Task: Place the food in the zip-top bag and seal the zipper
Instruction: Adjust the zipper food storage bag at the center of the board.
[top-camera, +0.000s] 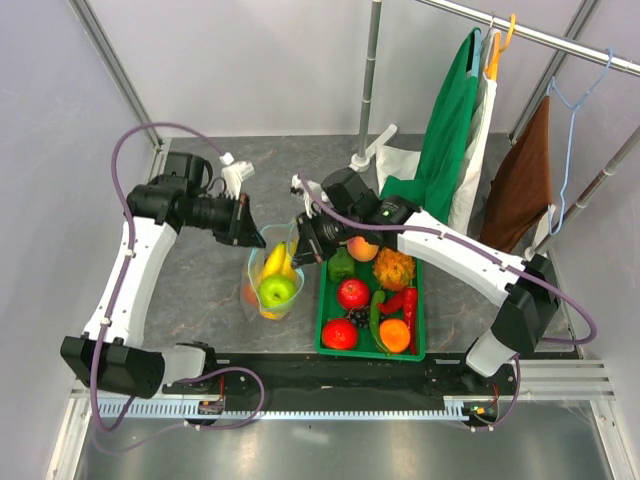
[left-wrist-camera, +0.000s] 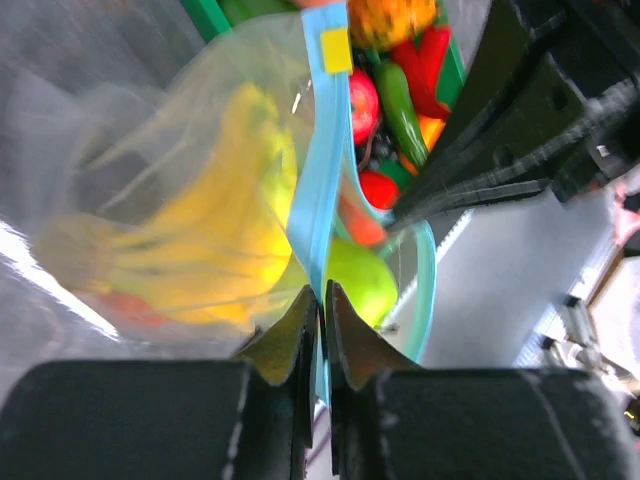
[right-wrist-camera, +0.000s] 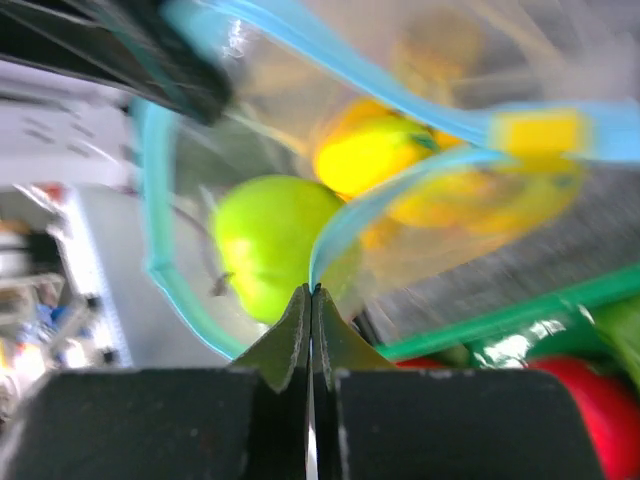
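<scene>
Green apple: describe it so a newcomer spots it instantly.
Start at the big green crate; just left of it stands the clear zip-top bag. The green apple lies inside, beside the yellow banana bunch, and is the bag's only round lime-green piece.

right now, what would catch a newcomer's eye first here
The clear bag mid-table, with a banana and an apple inside, held between both arms. The left gripper and right gripper each pinch its blue zipper. Just to its right sits a green crate full of bright food.
</scene>
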